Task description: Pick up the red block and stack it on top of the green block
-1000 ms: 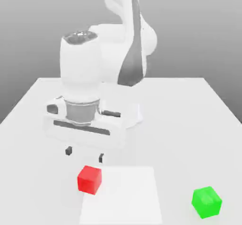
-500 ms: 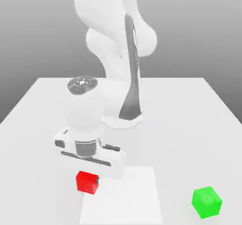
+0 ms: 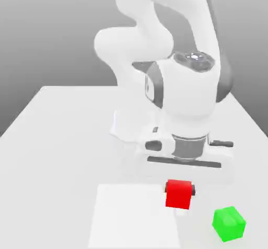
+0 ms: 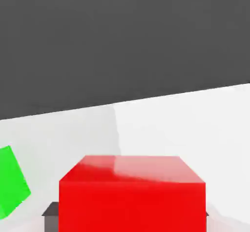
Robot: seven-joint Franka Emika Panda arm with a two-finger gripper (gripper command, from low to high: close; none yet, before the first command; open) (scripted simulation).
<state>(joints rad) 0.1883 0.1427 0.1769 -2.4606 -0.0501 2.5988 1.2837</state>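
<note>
You had the gripper (image 3: 180, 190) closed on the red block (image 3: 178, 194), its jaws drawn in against two opposite faces of the cube, with a dark fingertip (image 3: 193, 191) showing just past the cube's edge on the exterior view's right. The block hung under the hand, clear of the white table (image 3: 63, 154) — a faint shadow lay on the surface beneath it — and it sat upright, its faces roughly square to the hand above.

From where you watched in the exterior view, the red block was over the right-hand edge of the lighter square patch (image 3: 133, 216) on the tabletop, and the green block (image 3: 229, 224) rested on the table near it, lower and further to the exterior view's right, not touching it. The white arm (image 3: 183, 91) bent down over the middle of the table, its wrist pointing straight down at the cube.

In the hand view the red block (image 4: 132, 194) stood close before the lens, a dark fingertip (image 4: 50, 215) peeking out at its side, and the green block (image 4: 10, 187) lay apart from it on the table — tilted in that picture.
</note>
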